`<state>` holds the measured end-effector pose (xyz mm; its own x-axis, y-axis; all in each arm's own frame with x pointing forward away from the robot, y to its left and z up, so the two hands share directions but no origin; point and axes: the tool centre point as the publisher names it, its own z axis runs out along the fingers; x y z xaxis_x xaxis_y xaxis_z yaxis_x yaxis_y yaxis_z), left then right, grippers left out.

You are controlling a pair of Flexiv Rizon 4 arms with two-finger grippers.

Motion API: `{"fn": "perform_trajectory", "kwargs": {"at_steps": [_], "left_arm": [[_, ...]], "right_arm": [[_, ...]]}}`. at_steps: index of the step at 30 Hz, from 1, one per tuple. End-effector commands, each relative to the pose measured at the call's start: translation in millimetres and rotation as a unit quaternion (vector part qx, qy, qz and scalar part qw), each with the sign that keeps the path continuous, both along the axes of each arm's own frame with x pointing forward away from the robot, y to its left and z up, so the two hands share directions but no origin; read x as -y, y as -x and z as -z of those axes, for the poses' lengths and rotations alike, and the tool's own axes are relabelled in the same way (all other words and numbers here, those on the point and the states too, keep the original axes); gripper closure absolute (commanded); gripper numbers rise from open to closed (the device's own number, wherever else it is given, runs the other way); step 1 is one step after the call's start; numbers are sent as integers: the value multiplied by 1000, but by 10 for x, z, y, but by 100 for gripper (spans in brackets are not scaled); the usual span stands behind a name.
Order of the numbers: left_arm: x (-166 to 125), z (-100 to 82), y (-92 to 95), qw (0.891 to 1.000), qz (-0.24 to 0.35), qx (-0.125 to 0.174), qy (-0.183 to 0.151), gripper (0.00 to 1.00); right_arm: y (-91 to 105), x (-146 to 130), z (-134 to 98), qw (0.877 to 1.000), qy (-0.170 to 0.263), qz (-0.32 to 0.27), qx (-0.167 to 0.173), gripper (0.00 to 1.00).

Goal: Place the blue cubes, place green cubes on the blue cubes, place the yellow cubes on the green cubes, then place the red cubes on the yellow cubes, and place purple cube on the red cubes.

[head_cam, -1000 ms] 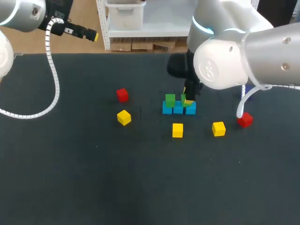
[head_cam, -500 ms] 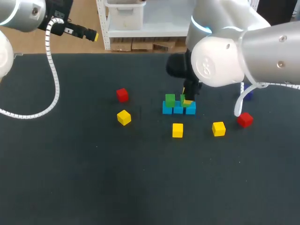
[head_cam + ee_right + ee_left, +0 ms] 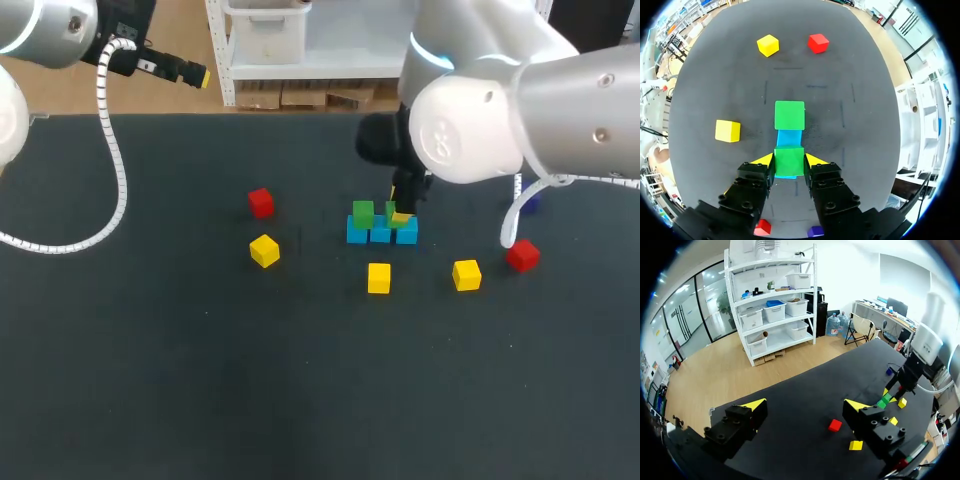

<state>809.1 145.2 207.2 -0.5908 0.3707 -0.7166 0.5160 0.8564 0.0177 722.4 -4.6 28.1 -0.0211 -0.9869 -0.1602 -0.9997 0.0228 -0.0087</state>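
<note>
Head view: a row of three small blue cubes [image 3: 380, 233] sits on the dark counter [image 3: 150, 350]. A green cube [image 3: 363, 212] tops the row's left end, and the right tool [image 3: 398, 213] stands at its right end.

Left wrist view: the left tool [image 3: 806, 405] is released, well apart from the row.

Right wrist view: the right tool grasps a second green cube [image 3: 788, 161] above the gap between the row's middle and nearest cubes.

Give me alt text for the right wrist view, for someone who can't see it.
The right gripper is shut on a green cube, over the blue cubes. Ahead, a second green cube sits on that blue row; two yellow cubes and a red cube lie on the table.
</note>
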Motion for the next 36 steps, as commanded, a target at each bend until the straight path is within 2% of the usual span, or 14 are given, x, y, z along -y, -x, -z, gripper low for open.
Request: {"fn": "perform_trajectory", "kwargs": {"at_steps": [1, 22, 24, 26, 28, 32, 34, 36], "left_arm": [[3, 4, -9, 1000, -1, 0, 0, 0], [3, 4, -9, 1000, -1, 0, 0, 0], [3, 4, -9, 1000, -1, 0, 0, 0], [3, 4, -9, 1000, -1, 0, 0, 0], [3, 4, -9, 1000, -1, 0, 0, 0], [3, 4, -9, 1000, -1, 0, 0, 0], [3, 4, -9, 1000, -1, 0, 0, 0], [3, 4, -9, 1000, -1, 0, 0, 0]], "right_arm": [[34, 30, -5, 1000, -2, 1, 1, 100], [44, 19, 26, 1000, -3, 0, 0, 100], [44, 18, 25, 1000, -3, -1, 0, 97], [45, 17, 25, 1000, -3, 0, 1, 90], [45, 16, 25, 1000, -4, 1, 1, 77], [45, 14, 23, 1000, -3, 1, 2, 66], [39, 14, 23, 1000, -3, 4, 3, 56], [33, 19, 22, 1000, -3, 6, 4, 52]]}}
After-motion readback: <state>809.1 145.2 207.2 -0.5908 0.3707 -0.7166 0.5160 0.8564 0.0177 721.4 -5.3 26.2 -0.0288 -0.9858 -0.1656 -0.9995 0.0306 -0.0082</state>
